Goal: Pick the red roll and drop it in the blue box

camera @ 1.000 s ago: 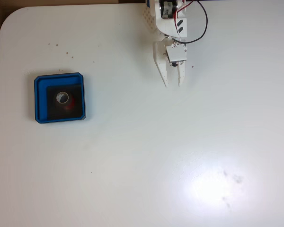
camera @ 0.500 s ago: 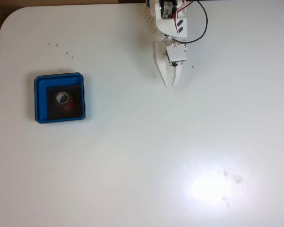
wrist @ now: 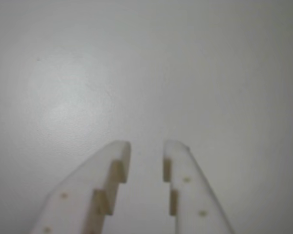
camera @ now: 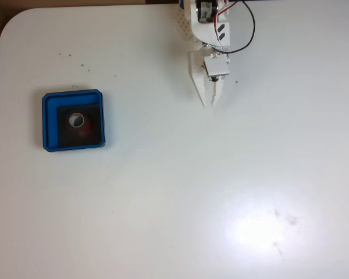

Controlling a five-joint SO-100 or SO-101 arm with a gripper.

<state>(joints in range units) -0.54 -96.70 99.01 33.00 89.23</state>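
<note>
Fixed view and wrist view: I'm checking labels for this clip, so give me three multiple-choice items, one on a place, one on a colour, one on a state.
1. Where is the red roll?
A. In the blue box
B. Between the gripper's fingers
C. On the bare table beside the box

2. What colour is the box's inner floor?
A. White
B. Near-black
C. Yellow

3. What is the gripper holding?
A. The roll
B. The box
C. Nothing

Answers:
1 A: in the fixed view the red roll lies inside the blue box.
2 B: the floor around the roll is dark.
3 C: in the wrist view only the table shows in the narrow gap of the gripper.
</note>
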